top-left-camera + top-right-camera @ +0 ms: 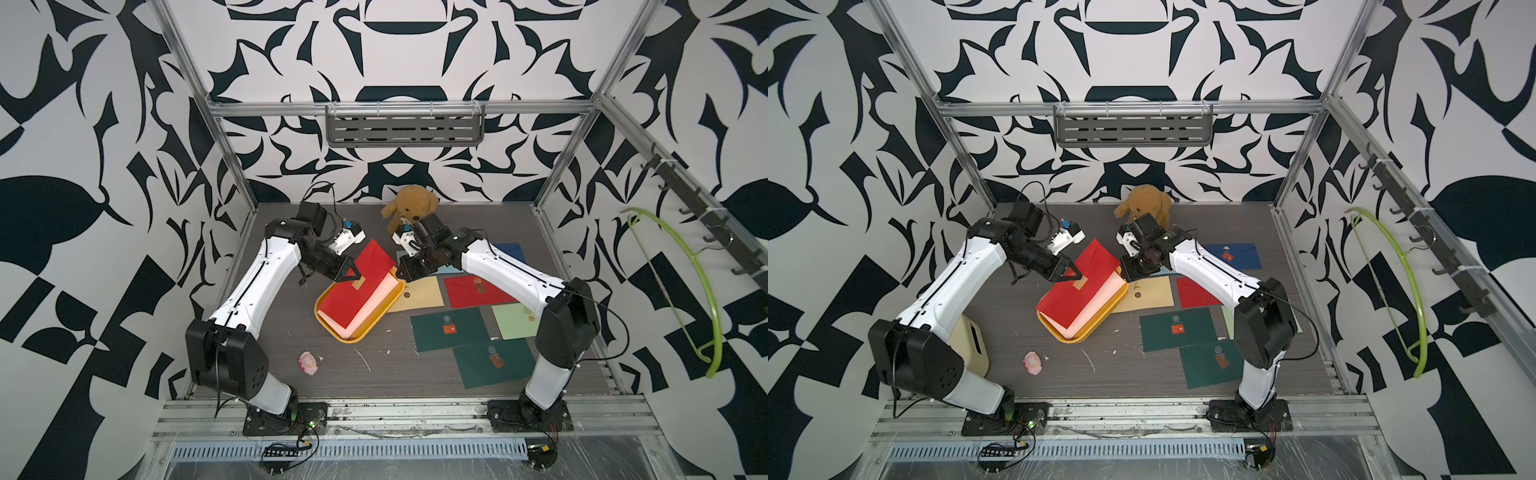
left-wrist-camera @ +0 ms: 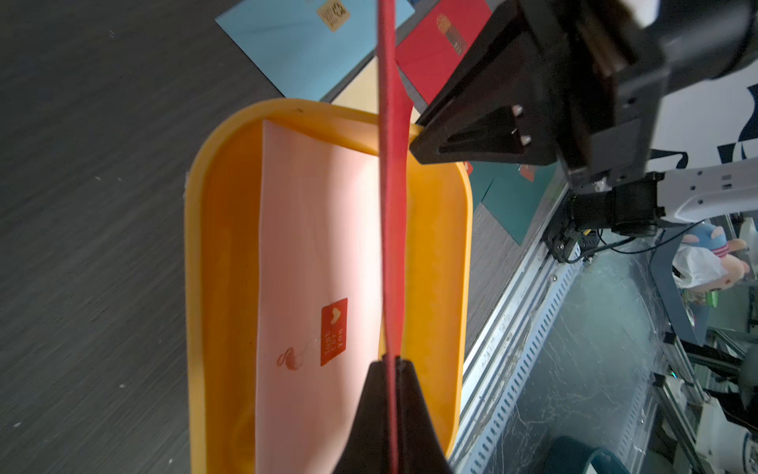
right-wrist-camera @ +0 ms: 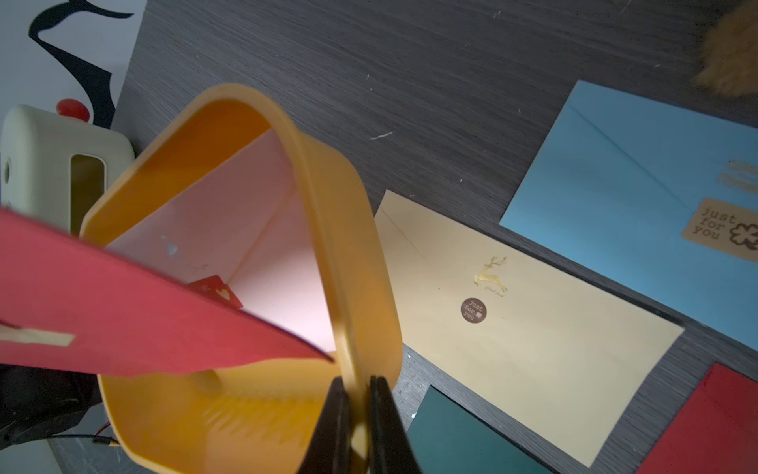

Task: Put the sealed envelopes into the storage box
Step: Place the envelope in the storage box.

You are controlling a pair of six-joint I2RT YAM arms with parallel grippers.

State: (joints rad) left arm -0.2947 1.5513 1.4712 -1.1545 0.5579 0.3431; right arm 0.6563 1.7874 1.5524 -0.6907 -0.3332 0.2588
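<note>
The yellow storage box (image 1: 345,337) (image 1: 1075,338) sits mid-table with a pink envelope (image 1: 372,305) (image 2: 307,246) lying flat inside. My left gripper (image 1: 352,276) (image 2: 390,363) is shut on the edge of a red envelope (image 1: 357,293) (image 3: 123,312), which hangs tilted over the box and the pink one. My right gripper (image 1: 401,274) (image 3: 359,381) is shut on the box's rim (image 3: 348,246) at its far right corner. More sealed envelopes lie flat to the right: tan (image 1: 419,296), red (image 1: 478,291), two dark green (image 1: 451,330), pale green (image 1: 515,320), navy (image 1: 1233,255), light blue (image 3: 635,172).
A brown teddy bear (image 1: 409,205) sits at the back wall behind the right wrist. A small pink toy (image 1: 307,362) lies front left. A cream rounded box (image 1: 971,345) stands behind the left arm. A green hanger (image 1: 681,291) hangs on the right wall.
</note>
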